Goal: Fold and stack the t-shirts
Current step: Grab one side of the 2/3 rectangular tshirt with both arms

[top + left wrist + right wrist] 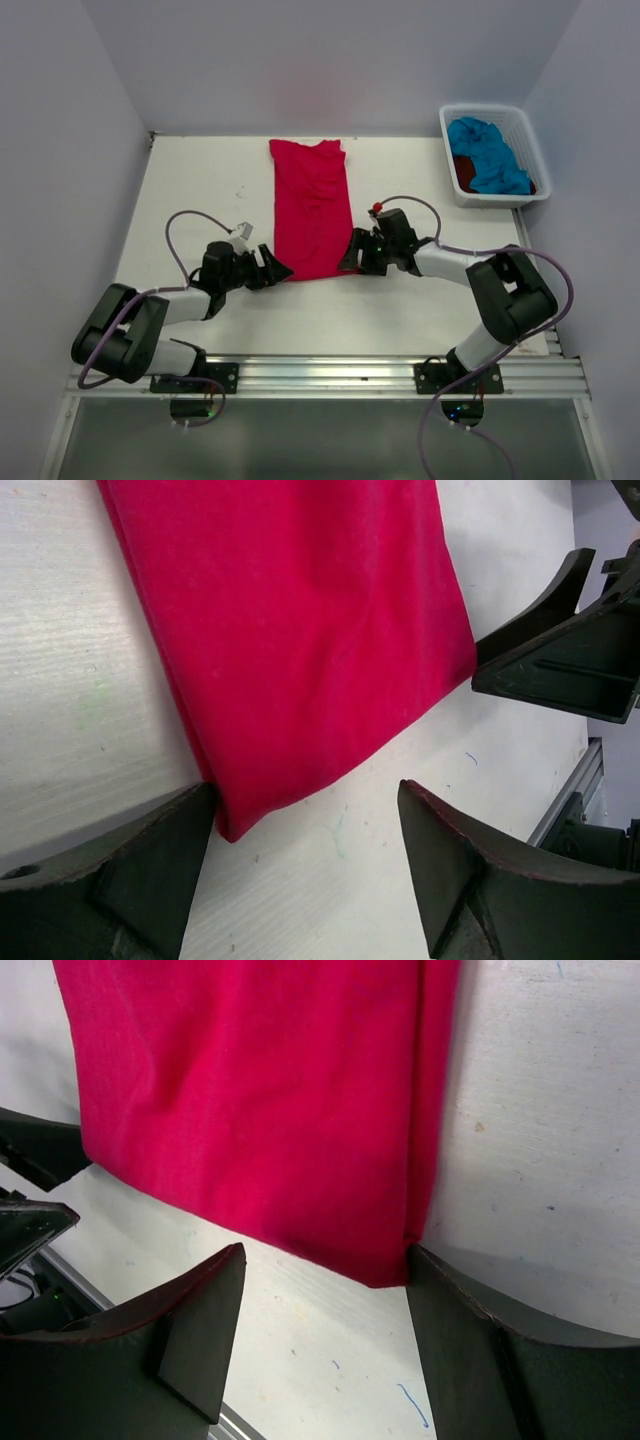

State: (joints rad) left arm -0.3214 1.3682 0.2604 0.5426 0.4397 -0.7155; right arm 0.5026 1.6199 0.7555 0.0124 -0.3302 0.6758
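Note:
A bright red-pink t-shirt [311, 208] lies flat on the white table, folded lengthwise into a narrow strip with its neck at the far end. My left gripper [272, 268] sits low at its near left corner, jaws open. In the left wrist view that gripper [305, 790] has the t-shirt [300, 630] corner against one finger. My right gripper [352, 252] is open at the near right corner; the wrist view shows this gripper [326, 1252] with the cloth [260, 1090] corner beside one finger. Neither holds anything. A turquoise t-shirt [488, 152] and a dark red one [464, 172] lie crumpled in the basket.
The white plastic basket [485, 108] stands at the table's far right corner. Grey walls close in the back and both sides. A metal rail [330, 375] carrying the arm bases runs along the near edge. Each gripper faces the other across the shirt's hem.

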